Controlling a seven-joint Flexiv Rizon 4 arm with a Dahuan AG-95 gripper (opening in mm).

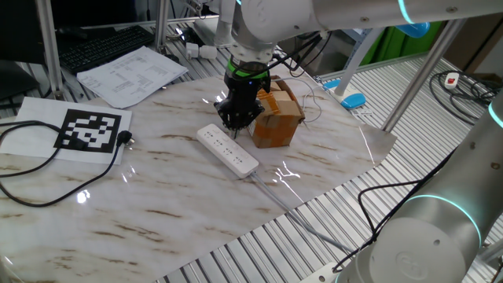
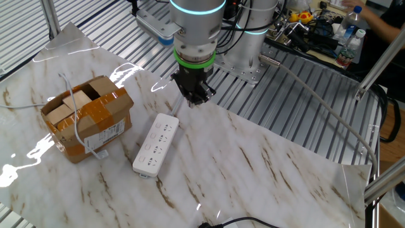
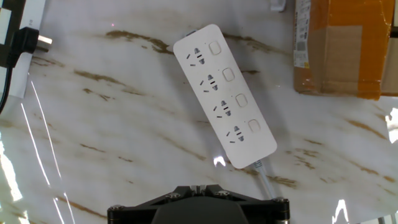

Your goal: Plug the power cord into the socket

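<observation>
A black two-finger gripper point(image 1: 233, 123) on a white robot arm hangs pointing straight down over a marble-patterned tabletop point(image 1: 157, 196), its jaws pressed fully together and holding nothing. Directly beneath and slightly to one side lies the long flat white plastic power strip point(image 1: 227, 149), flat on the table near its middle, outlets facing up. The hand view shows 4 outlets point(image 3: 213, 82) in a row along the strip point(image 3: 225, 95), each paired with a small square switch point(image 3: 228, 75), and the strip lying at a slant across the table surface. A thin white cable point(image 1: 271, 189) leaves 1 end of the strip and runs toward the table's near edge in one fixed view.

In the other fixed view the gripper point(image 2: 195, 96) hovers just beyond the strip's far end point(image 2: 156, 144), apart from it and not touching. A brown cardboard box point(image 2: 87, 116) sealed with shiny tape stands just beside the strip, with a white wire point(image 2: 74, 114) draped over its top.

Toward the table's left edge in one fixed view, a black power cord point(image 1: 47, 169) curls across the marble, ending in a black plug point(image 1: 126, 139) that rests beside a white sheet printed with a black square marker point(image 1: 92, 130). The plug lies well apart from the strip. In the hand view the plug point(image 3: 28, 38) shows at the upper left corner, its prongs pointing toward the strip. Printed paper sheets point(image 1: 130, 75) lie at the table's far edge.
</observation>
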